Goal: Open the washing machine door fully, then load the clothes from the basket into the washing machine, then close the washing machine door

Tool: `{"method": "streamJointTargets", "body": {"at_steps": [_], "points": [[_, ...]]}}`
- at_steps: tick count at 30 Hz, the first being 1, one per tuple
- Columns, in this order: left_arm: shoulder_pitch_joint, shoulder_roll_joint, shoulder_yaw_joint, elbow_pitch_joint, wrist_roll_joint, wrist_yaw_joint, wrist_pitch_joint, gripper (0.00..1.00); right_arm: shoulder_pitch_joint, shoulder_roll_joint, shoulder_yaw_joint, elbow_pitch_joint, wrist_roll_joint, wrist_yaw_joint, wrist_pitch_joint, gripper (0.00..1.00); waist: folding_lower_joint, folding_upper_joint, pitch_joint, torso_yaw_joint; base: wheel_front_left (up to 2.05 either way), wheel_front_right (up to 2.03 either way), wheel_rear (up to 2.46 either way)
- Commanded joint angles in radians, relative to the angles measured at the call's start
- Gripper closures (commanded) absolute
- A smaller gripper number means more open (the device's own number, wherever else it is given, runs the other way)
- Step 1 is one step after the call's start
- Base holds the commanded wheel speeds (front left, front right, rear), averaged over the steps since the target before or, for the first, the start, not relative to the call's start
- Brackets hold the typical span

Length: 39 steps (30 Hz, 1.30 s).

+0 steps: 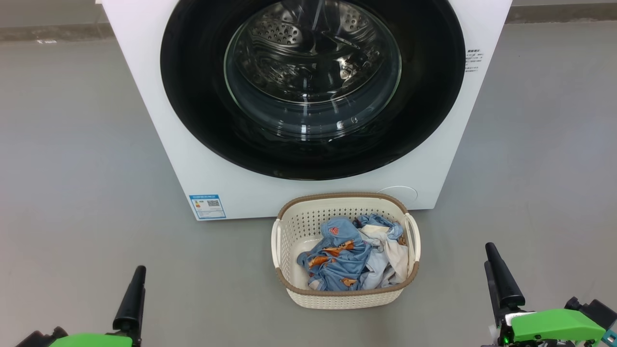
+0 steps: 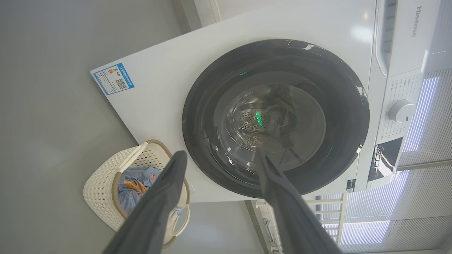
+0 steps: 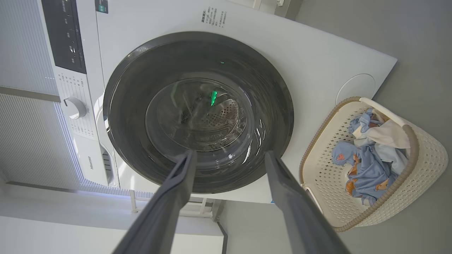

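While the washing machine door (image 1: 193,96) sits closed and flush against the front of the white Hisense washing machine (image 1: 154,159), none of the three steps looks begun: opening, loading and closing all remain to be done. The clothes (image 1: 344,262) lie heaped in the cream perforated basket (image 1: 289,231), which stands on the grey floor (image 1: 72,168) just in front of the machine, below the door and a little to the right. Whether the basket touches the machine cannot be told.

The left gripper (image 2: 220,155) has its fingers spread wide with nothing between them, and so does the right gripper (image 3: 230,153). Both point toward the door and are well apart from it and from the basket.

Where the door's handle and hinge lie is hard to make out on the glossy black ring, so which side swings out cannot be told. The head view cuts off the machine's top. Reflections on the glass bowl (image 1: 313,106) partly veil the steel drum (image 1: 289,38) behind it, but the drum looks empty. How many garments are in the heap, and what lies beneath the top pieces, is hidden.
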Motion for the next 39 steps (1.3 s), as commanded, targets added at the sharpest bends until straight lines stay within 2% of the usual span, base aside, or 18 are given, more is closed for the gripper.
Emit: {"method": "streamJointTargets", "body": {"at_steps": [1,15,27,39], "points": [[-0.045,0.026,0.01,-0.034,0.024,-0.003,-0.012,0.0,-0.045,-0.008,0.017,-0.033,-0.027,0.001,-0.009,0.0,-0.0002,0.0,0.0,0.0,0.0,0.0,0.0],[-0.049,0.046,-0.001,-0.038,0.277,-0.004,-0.054,0.0,-0.053,-0.009,0.047,-0.042,-0.219,0.001,-0.05,0.0,-0.0002,0.0,0.0,-0.001,0.0,0.0,0.0],[-0.054,0.06,-0.017,-0.042,0.458,-0.005,-0.09,0.0,-0.063,-0.01,0.03,-0.036,-0.48,0.001,-0.085,0.0,-0.0002,0.0,-0.003,-0.001,0.0,0.0,0.0],[-0.06,0.067,-0.021,-0.041,0.584,-0.006,-0.126,0.0,-0.071,-0.011,0.028,-0.046,-0.722,0.001,-0.12,0.0,-0.0002,0.0,-0.004,0.001,0.0,0.0,0.0]]}}
